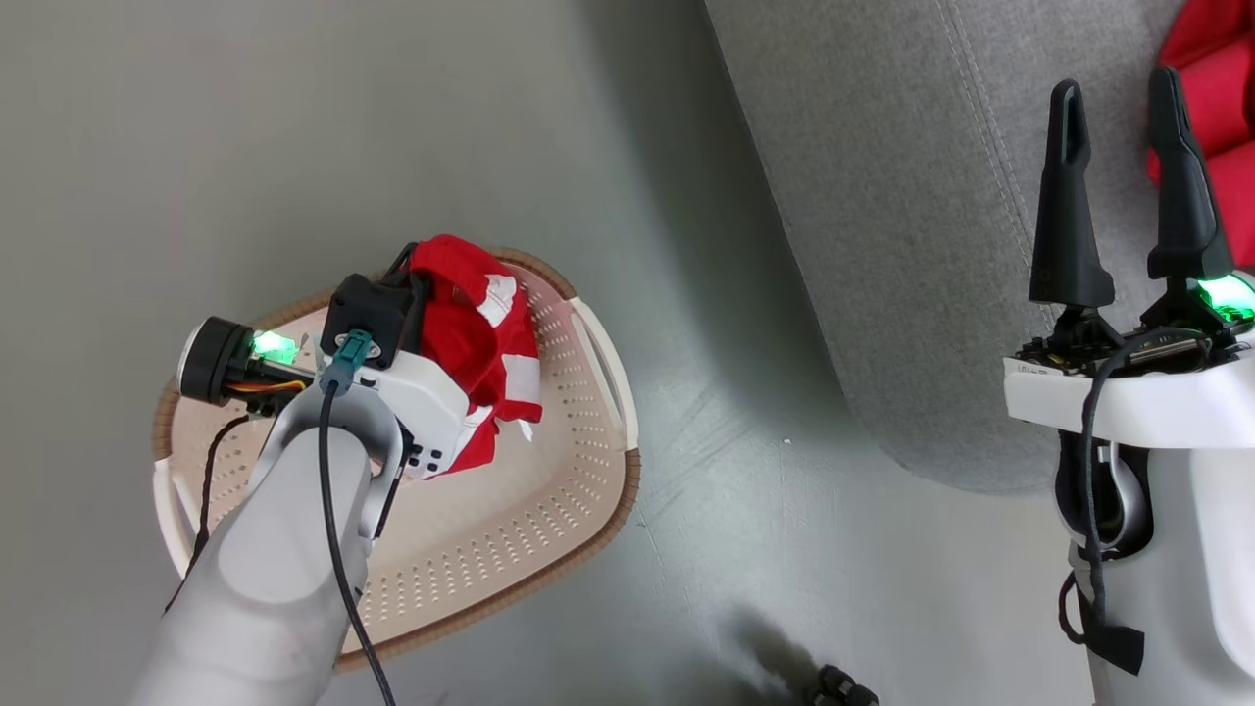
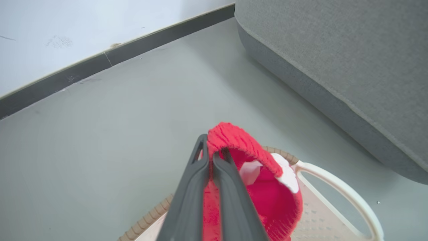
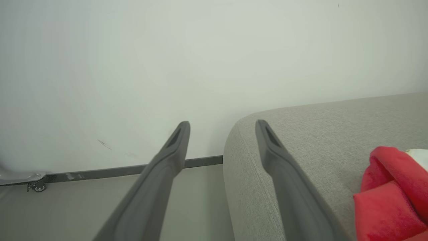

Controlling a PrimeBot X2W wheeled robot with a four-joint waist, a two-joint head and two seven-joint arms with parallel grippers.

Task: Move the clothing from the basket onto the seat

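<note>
This is probably looking like a home living room, with a grey sofa (image 1: 882,196) sitting right of a laundry basket (image 1: 549,490) on bare floor (image 1: 294,147).

Smooth grey floor (image 1: 294,147). The basket (image 1: 529,490) stands directly on it, near the seat (image 1: 882,196) but apart from it. Red clothing (image 1: 1211,98) lies on the seat cushion.

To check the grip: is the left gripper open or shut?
Shut: in the left wrist view, the left gripper pinches the red garment, jaws together.
</note>
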